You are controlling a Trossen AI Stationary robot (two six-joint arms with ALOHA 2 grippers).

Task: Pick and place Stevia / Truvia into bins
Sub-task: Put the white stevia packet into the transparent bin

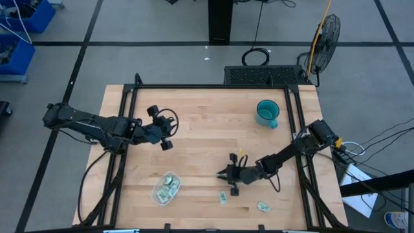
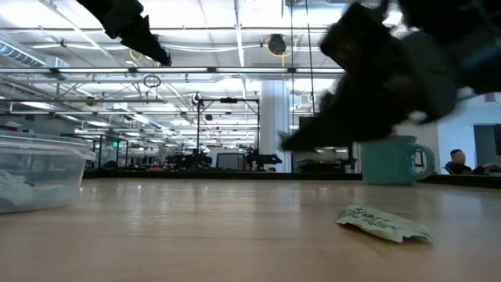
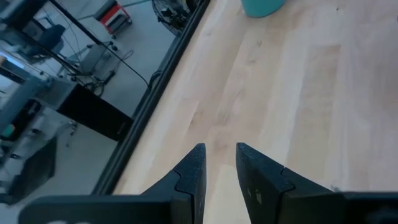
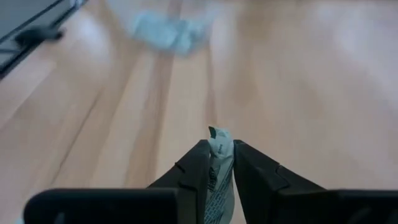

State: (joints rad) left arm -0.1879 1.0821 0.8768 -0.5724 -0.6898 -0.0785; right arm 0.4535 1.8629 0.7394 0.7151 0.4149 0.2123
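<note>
My right gripper [image 1: 222, 173] is over the table's near middle, shut on a pale green and white Stevia sachet [image 4: 219, 152]. It points toward the see-through bin [image 1: 166, 188], which holds several sachets and shows blurred in the right wrist view [image 4: 165, 28]. Two more sachets lie flat on the table [image 1: 223, 198] [image 1: 263, 206]; one shows in the low view [image 2: 383, 223]. My left gripper [image 1: 169, 126] is up over the table's left middle, partly open and empty [image 3: 221, 155]. My right gripper pinches the sachet between its two fingers, with the sachet's end [image 4: 219, 135] sticking out just past the fingertips [image 4: 198, 163]. The fingers come slanting from the table's right side. The sachet stands edge-on in the hold, clear of the table.
A teal mug [image 1: 267, 113] stands at the far right of the table and shows in the low view [image 2: 391, 160]. The bin's wall shows at the low view's left [image 2: 39, 168]. Bare wood lies between the bin and my right gripper.
</note>
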